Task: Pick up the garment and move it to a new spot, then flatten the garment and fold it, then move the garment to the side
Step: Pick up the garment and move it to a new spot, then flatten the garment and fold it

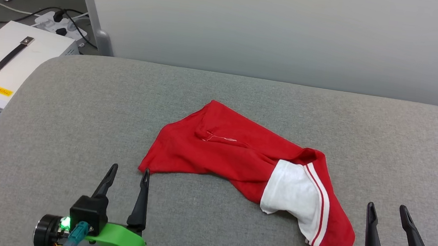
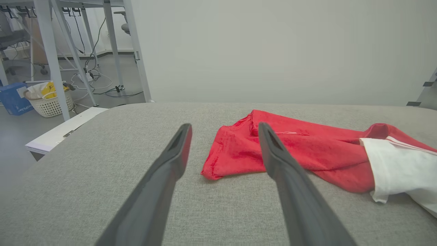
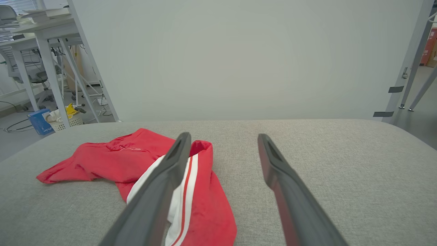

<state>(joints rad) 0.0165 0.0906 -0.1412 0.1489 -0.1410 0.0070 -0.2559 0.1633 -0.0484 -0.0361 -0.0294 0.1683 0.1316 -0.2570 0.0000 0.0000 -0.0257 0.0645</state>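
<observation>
Red garment (image 1: 232, 153) lies slantwise — left gripper (image 1: 131, 168), spread and empty, just beside its corner; right gripper (image 1: 387, 205), likewise, near the opposite end.

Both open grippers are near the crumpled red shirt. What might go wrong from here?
The crumpled red T-shirt with white sleeve lies in overlapping layers; the open left gripper, near its corner, may pinch several layers. The right gripper, close to its bunched end, may snag the grey fabric tabletop.
</observation>
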